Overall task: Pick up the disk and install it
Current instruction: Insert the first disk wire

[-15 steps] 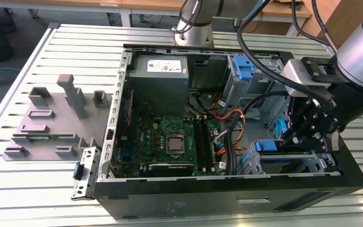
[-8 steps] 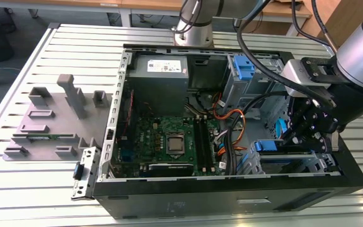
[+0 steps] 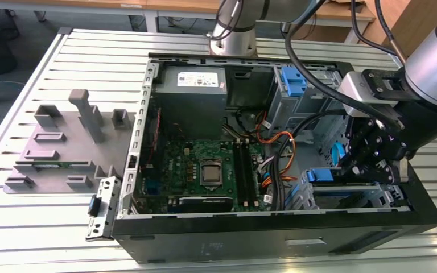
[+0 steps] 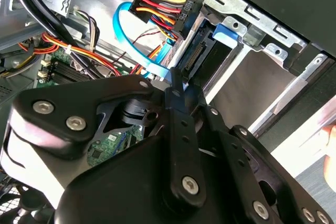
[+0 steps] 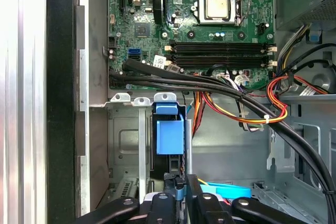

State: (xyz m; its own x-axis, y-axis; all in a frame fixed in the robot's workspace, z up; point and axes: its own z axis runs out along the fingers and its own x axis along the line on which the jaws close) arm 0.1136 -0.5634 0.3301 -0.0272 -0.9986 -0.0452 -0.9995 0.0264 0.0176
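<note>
The disk (image 5: 167, 161) sits edge-on in the metal drive bay (image 5: 123, 140) at the case's front corner, its blue plastic tab (image 5: 169, 132) facing out. In the second wrist view the disk's dark connector end (image 4: 202, 59) and blue tab (image 4: 229, 30) show inside the bay. My gripper (image 5: 181, 182) hangs just behind the disk, fingers slightly apart, with a narrow gap between them. In the second wrist view the gripper's (image 4: 177, 80) tips are close to the disk's connector. In the exterior view the gripper (image 3: 355, 168) is beside the blue tab (image 3: 321, 175).
A blue data cable (image 4: 134, 45) and a power plug with coloured wires (image 4: 160, 6) hang next to the gripper. Thick black cables (image 5: 220, 90) cross above the bay. The motherboard (image 3: 203, 165) fills the case floor. A grey fixture (image 3: 59, 142) lies on the slatted table at the exterior view's left.
</note>
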